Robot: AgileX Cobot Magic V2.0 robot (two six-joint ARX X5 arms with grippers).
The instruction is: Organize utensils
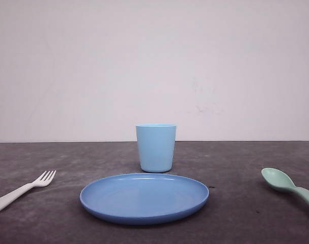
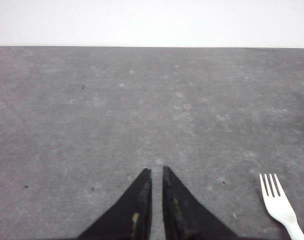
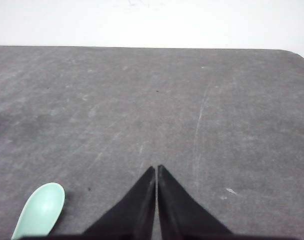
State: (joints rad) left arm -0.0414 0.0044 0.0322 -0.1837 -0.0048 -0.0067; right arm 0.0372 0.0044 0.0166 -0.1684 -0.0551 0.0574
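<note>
On the table (image 1: 235, 203) a plate (image 1: 144, 197) lies in the middle at the front, with a cup (image 1: 156, 147) standing upright just behind it. The fork (image 1: 22, 191) lies well to the plate's left, the spoon (image 1: 289, 186) well to its right, both apart from it.

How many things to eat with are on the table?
2. The white fork lies on the table's left side, left of the blue plate. The green spoon lies on the right side, right of the plate. Both run off the picture's edge.
</note>
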